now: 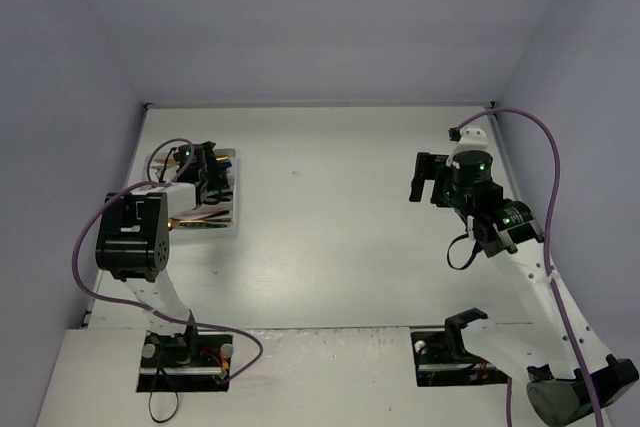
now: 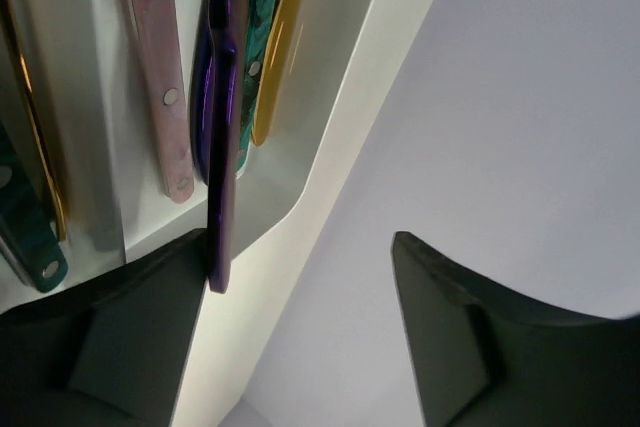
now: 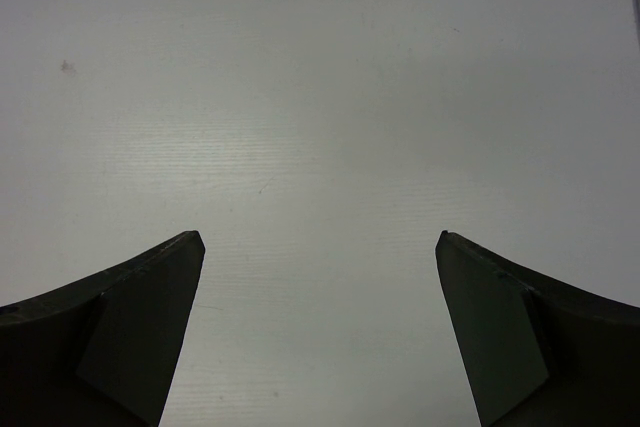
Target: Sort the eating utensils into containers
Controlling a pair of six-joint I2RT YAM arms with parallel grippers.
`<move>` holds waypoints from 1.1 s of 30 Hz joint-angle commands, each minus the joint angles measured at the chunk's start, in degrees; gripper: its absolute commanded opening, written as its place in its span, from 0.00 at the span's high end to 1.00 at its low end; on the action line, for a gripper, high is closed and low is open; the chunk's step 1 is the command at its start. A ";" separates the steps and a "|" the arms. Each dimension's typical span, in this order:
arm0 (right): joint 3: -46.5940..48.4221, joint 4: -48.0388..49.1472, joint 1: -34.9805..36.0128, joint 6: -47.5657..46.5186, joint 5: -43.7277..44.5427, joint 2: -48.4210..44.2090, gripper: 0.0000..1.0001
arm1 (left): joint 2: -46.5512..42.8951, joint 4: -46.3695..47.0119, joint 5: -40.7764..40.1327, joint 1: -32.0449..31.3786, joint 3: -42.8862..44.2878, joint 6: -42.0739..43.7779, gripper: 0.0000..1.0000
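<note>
The white cutlery tray (image 1: 230,159) lies at the left of the table, and my left gripper (image 1: 210,183) hangs over it. In the left wrist view several utensils lie in the tray's (image 2: 340,117) compartments: a pink handle (image 2: 165,77), a teal one (image 2: 262,27), a gold one (image 2: 280,57) and a purple one (image 2: 220,147). The purple handle's end rests against the inner side of one of my fingers (image 2: 150,317). The left gripper (image 2: 300,239) is open, its jaws wide apart and clamping nothing. My right gripper (image 1: 430,182) (image 3: 320,237) is open above bare table.
A further gold utensil (image 2: 35,127) and a teal handle (image 2: 30,237) lie in a compartment further left. The enclosure's walls stand close behind and beside the tray. The right arm's purple cable (image 1: 550,157) arcs along the right wall.
</note>
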 commanded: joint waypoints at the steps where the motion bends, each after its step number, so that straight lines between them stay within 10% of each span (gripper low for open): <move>1: 0.05 1.94 -0.28 -0.49 1.05 -1.29 0.00 | -6.72 -2.84 -0.47 0.51 1.74 -1.76 0.23; 33: -0.39 0.82 -0.28 0.52 -0.39 -3.41 0.00 | 2.70 -29.68 9.73 3.85 22.33 14.62 0.17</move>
